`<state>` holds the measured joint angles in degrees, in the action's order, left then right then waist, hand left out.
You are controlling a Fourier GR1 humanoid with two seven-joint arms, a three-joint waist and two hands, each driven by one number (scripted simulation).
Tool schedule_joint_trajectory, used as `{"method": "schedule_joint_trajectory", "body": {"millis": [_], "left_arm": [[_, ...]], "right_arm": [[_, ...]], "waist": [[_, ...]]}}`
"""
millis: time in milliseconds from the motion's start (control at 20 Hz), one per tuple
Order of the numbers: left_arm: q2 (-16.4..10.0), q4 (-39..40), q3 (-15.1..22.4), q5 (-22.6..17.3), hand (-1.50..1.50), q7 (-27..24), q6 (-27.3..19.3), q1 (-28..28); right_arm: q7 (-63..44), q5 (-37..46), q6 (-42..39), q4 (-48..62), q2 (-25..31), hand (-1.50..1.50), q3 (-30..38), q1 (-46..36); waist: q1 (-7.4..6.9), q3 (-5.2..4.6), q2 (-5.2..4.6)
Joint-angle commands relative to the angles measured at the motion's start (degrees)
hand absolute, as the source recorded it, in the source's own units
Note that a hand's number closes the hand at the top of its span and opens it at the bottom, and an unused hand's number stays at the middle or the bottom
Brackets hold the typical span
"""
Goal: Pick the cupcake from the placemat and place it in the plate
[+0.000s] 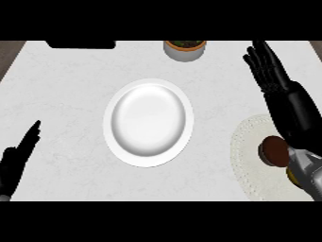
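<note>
White marble counter (65, 85): carries everything; both grey forearms come in from the lower edge.
Right hand (285, 99): black, fingers straight and close together, not curled on anything, holding nothing. It points away from the robot over the right side of the counter.
Brown-topped cupcake (273, 150): sits on the placemat just left of the right hand's wrist, nearer the robot than the fingertips. The wrist overlaps its right edge in this view; cannot tell if they touch.
White lacy round placemat (250, 137): lies below the right hand's wrist and forearm, which hide its right part. Its left rim sticks out to the hand's left.
White round plate (148, 122): left of the right hand and apart from it, right of the left hand, roughly between the two. Its plain white face is fully in view.
Left hand (13, 165): black, fingers straight and together, holding nothing. It rests at the lower left edge, well left of the plate.
Grey pot with brown and green filling (185, 50): at the far counter edge, left of the right hand's fingertips, apart from them.
Black flat object (80, 44): at the far edge, well left of the pot, cut off at the top; cannot tell what it is.
</note>
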<state>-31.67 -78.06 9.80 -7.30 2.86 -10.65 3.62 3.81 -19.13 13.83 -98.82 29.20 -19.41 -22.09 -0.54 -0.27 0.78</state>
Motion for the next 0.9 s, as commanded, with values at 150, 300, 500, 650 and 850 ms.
{"method": "schedule_joint_trajectory", "body": {"millis": [150,300,500,650,850], "left_arm": [[-0.15,-4.18,-2.43,2.57,0.0,-4.79,-3.75,-2.47],[0.38,-5.21,-2.13,2.68,0.0,-7.89,-3.71,-0.49],[1.35,-5.9,-2.39,2.85,0.0,-10.42,-3.69,1.71],[2.0,-6.56,-2.23,3.72,0.0,-12.57,-3.85,3.53],[3.93,-2.99,-2.89,5.55,0.0,-11.97,-3.55,-0.13]], "right_arm": [[0.45,-21.43,-4.45,1.13,-6.15,-1.5,12.9,7.05],[-1.86,-6.0,-0.38,8.99,7.82,-1.5,13.85,11.91],[13.1,-13.22,5.81,3.72,-7.31,-1.5,21.68,21.97],[17.14,-18.18,2.77,-0.64,-9.71,-1.5,26.88,28.84],[19.05,-19.96,-6.01,-7.47,-9.28,-1.5,29.18,39.49]], "waist": [[1.56,0.64,-0.69],[2.47,0.05,-0.74],[2.06,0.34,-0.42],[1.98,0.31,-0.43],[1.61,0.27,-0.66]]}}
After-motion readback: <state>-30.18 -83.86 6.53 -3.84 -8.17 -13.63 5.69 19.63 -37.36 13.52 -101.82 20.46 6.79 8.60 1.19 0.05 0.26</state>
